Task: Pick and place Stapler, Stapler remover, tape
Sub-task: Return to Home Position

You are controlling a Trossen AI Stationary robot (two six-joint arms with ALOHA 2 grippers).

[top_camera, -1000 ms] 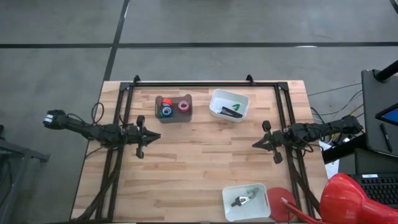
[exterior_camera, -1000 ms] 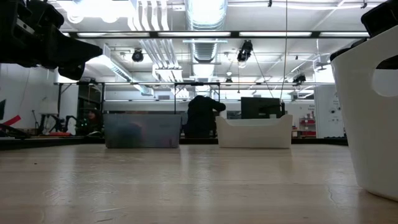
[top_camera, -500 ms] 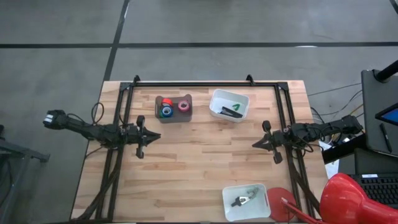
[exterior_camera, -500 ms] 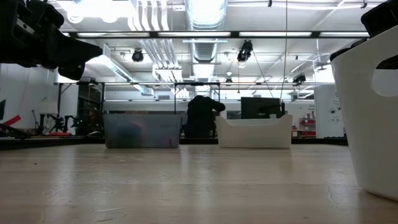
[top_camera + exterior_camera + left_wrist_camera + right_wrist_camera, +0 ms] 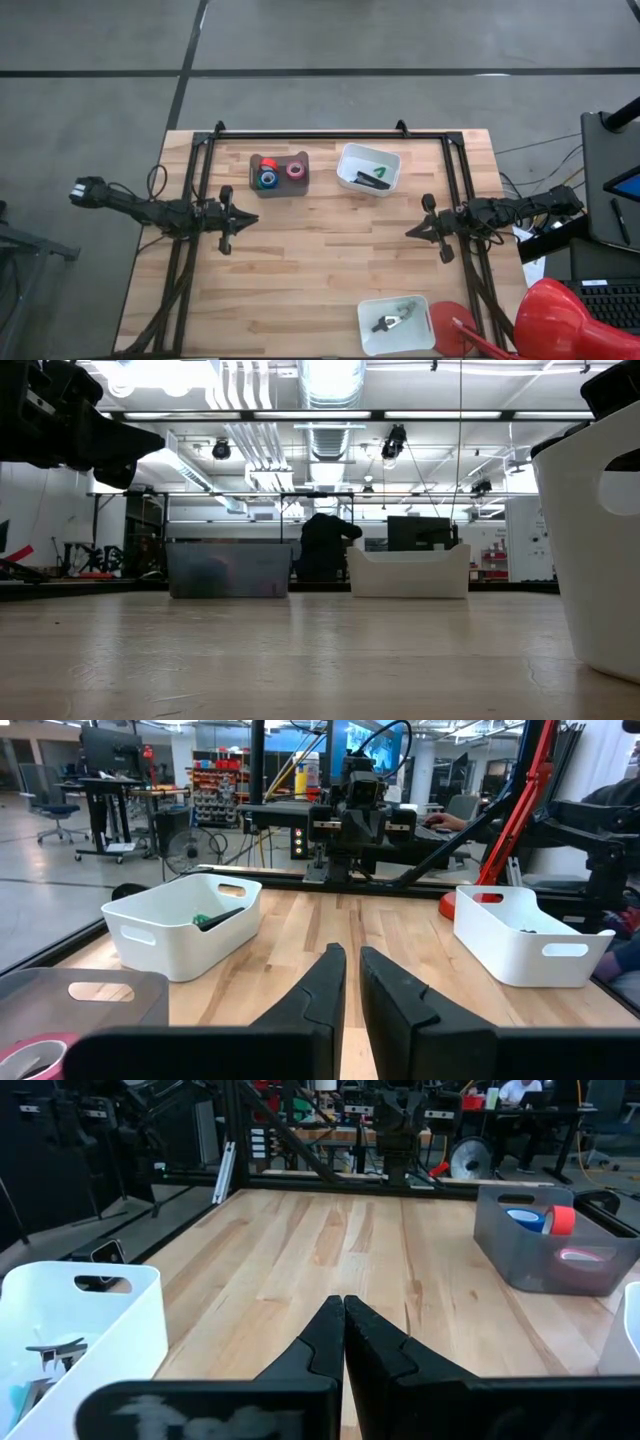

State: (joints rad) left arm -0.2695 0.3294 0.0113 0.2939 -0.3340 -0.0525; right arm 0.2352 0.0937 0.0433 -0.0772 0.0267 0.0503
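Observation:
The tape rolls lie in a grey bin point(image 5: 279, 173) at the far side of the table: red point(image 5: 268, 163), blue point(image 5: 267, 181) and pink point(image 5: 295, 170). To its right, a white bin point(image 5: 352, 155) holds the black stapler point(image 5: 372, 180) and a small green item point(image 5: 380, 163). A second white bin point(image 5: 372, 345) at the near edge holds a small dark-and-metal tool point(image 5: 385, 322), seemingly the stapler remover. My left gripper point(image 5: 256, 218) hovers at mid-left, its fingers a narrow gap apart point(image 5: 352, 955) with nothing between them. At mid-right, my right gripper point(image 5: 407, 232) is shut and empty point(image 5: 343, 1302).
A black frame point(image 5: 330, 134) runs along the table's far edge and down both sides. Bare wood point(image 5: 330, 250) lies between the two grippers. A red object point(image 5: 545, 320) stands off the table's near right corner. A person point(image 5: 322, 548) shows in the room beyond the table.

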